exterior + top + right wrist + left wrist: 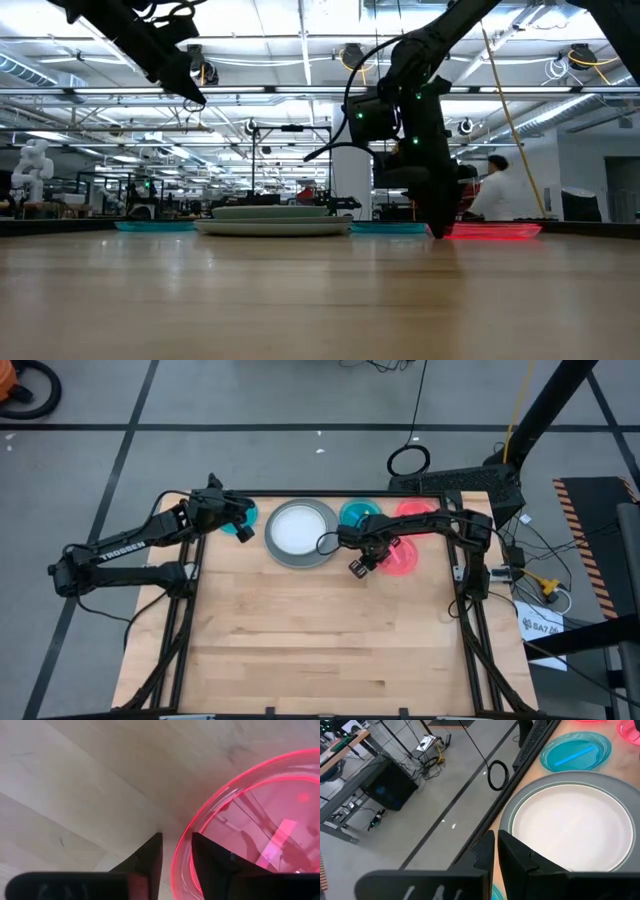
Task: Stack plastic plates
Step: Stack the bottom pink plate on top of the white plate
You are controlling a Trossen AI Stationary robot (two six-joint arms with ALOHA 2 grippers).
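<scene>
A stack stands at the table's far edge: a grey plate, a pale green ring inside its rim, and a white plate on top. Teal-blue plates lie to its left and right. Two pink-red plates lie farther right, one at the far edge and one nearer. My right gripper is down at the nearer pink-red plate's left rim, closing on it. My left gripper is shut, holds nothing and hangs raised above the left teal-blue plate. My right gripper has the nearer pink-red plate's left rim between the two fingers: one finger outside over the wood, the other inside the plate. The fingers come from above, pointing down. The plate lies flat on the table.
All plates but the nearer pink-red one sit in a row along the table's far edge. Bare wood spreads over the middle and near half. A cable loop lies on the floor beyond the far edge. A person shows in the room behind.
</scene>
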